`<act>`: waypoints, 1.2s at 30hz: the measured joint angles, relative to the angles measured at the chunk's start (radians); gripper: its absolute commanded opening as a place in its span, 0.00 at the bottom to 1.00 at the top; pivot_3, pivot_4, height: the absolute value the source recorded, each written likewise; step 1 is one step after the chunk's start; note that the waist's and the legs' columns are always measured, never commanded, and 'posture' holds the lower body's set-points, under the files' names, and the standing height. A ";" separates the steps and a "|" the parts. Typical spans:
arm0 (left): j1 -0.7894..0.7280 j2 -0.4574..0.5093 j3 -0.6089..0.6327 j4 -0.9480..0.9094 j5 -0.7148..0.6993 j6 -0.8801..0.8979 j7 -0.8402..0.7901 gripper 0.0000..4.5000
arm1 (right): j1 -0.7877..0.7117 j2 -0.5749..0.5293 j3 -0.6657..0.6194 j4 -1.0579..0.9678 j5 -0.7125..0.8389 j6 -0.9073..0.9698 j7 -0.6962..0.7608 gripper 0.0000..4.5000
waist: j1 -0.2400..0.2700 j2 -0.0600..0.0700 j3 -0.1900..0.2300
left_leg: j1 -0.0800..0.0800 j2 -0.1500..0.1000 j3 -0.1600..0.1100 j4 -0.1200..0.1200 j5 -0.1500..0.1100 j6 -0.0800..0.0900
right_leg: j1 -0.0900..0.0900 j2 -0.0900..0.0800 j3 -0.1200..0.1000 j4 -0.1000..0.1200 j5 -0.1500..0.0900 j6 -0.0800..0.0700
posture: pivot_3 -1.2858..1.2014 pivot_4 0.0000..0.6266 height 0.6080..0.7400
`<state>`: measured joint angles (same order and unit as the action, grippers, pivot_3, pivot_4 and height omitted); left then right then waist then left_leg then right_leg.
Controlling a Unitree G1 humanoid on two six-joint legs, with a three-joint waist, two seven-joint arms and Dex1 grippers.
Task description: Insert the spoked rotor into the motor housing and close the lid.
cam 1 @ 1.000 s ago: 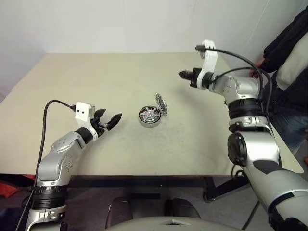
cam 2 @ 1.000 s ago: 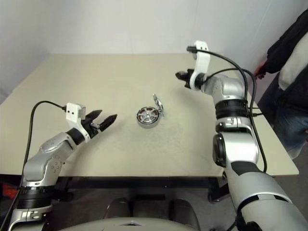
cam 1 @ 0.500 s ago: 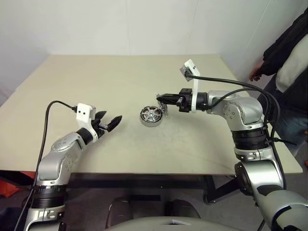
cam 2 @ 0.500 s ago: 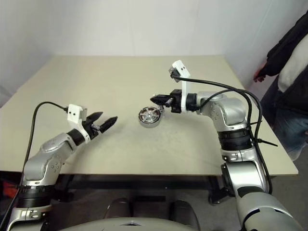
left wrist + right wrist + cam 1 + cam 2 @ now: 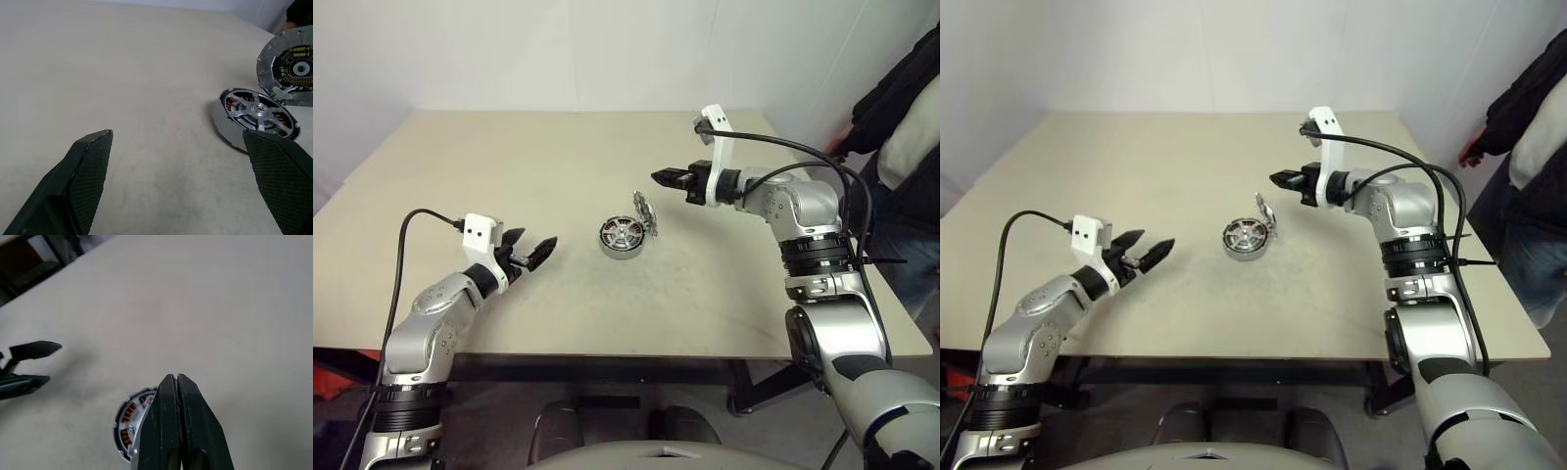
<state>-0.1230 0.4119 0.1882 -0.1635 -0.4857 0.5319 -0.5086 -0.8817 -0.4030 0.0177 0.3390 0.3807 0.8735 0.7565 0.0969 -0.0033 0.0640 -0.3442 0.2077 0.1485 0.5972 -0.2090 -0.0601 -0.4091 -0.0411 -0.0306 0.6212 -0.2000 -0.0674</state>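
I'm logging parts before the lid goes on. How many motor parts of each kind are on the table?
Motor housing: 1
Spoked rotor, seated in the housing: 1
Lid, standing on edge against the housing: 1
Total: 3

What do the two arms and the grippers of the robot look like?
Both arms are silver-grey metal with black joint bands. The left gripper and right gripper each have two black pointed fingers with textured pads. A white camera bracket sits on each wrist, with a black cable.

The scene is lit evenly and brightly from above; only soft, faint shadows are cast on the tabletop, without glare or blur.
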 measured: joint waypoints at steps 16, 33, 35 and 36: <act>0.001 0.017 0.004 -0.002 0.000 0.000 0.002 1.00 | 0.108 0.068 0.066 -0.016 -0.027 -0.014 -0.001 0.01 | -0.002 0.000 0.000 | 0.001 0.000 0.000 0.000 0.000 0.000 | 0.001 0.000 0.000 0.000 -0.003 0.005 | 0.52 0.00 1.00; 0.012 0.025 0.044 -0.017 0.000 0.000 0.021 1.00 | 0.092 0.189 0.076 0.115 -0.084 -0.089 -0.056 0.01 | -0.003 0.000 0.000 | 0.001 0.000 0.000 0.000 0.000 0.000 | 0.000 0.000 0.000 0.000 -0.003 0.005 | 0.52 0.00 1.00; 0.016 0.028 0.045 -0.022 0.000 0.000 0.022 1.00 | 0.095 0.200 0.077 0.119 -0.089 -0.092 -0.059 0.01 | -0.003 0.000 0.000 | 0.001 0.000 0.000 0.000 0.000 0.000 | 0.000 0.000 0.000 0.000 -0.003 0.005 | 0.52 0.00 1.00; 0.017 0.029 0.045 -0.025 0.000 0.001 0.023 1.00 | 0.095 0.206 0.078 0.119 -0.091 -0.093 -0.060 0.01 | -0.003 0.000 0.000 | 0.001 0.000 0.000 0.000 0.000 0.000 | 0.000 0.000 0.000 0.000 -0.003 0.005 | 0.52 0.00 1.00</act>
<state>-0.1062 0.4407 0.2332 -0.1885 -0.4862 0.5326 -0.4860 -0.7862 -0.1968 0.0959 0.4580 0.2902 0.7802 0.6970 0.0936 -0.0032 0.0641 -0.3429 0.2078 0.1486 0.5972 -0.2088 -0.0605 -0.4086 -0.0413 -0.0305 0.6216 -0.2028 -0.0624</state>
